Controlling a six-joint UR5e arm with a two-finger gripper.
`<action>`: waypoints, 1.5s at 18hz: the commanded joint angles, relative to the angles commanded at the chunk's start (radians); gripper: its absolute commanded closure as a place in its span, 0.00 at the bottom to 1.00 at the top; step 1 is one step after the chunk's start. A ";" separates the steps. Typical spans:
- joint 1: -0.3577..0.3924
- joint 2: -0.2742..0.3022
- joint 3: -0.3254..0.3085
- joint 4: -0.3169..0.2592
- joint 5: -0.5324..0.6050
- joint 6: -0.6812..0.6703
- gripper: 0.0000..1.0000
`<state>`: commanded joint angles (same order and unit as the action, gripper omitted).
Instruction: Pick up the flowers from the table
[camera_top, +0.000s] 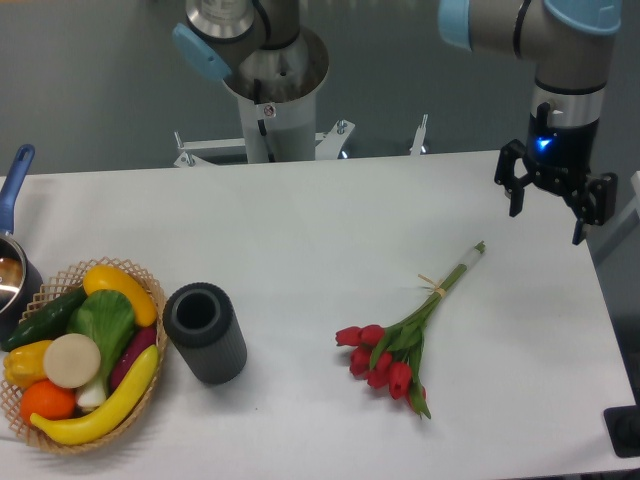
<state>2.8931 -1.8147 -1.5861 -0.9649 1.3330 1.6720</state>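
Hovering open near the table's (300, 230) right edge — gripper (549, 208), flowers (405, 340) apart.

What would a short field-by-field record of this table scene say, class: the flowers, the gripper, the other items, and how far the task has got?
flowers: red tulips lying flat on the table, right of centre, blooms toward the camera, stems pointing to the far right
gripper: gripper open, empty, above the table's far right edge, apart from the stems
cylinder: dark ribbed cylinder upright beside the basket
basket: wicker basket of toy produce, front left
pan: blue-handled pan at left edge
task stage: flowers not yet grasped
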 joint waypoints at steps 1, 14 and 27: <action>0.000 0.000 0.002 0.000 0.000 0.003 0.00; -0.017 -0.011 -0.020 0.000 0.003 -0.166 0.00; -0.058 -0.063 -0.110 0.089 0.003 -0.262 0.00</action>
<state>2.8348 -1.8776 -1.6965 -0.8759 1.3361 1.4097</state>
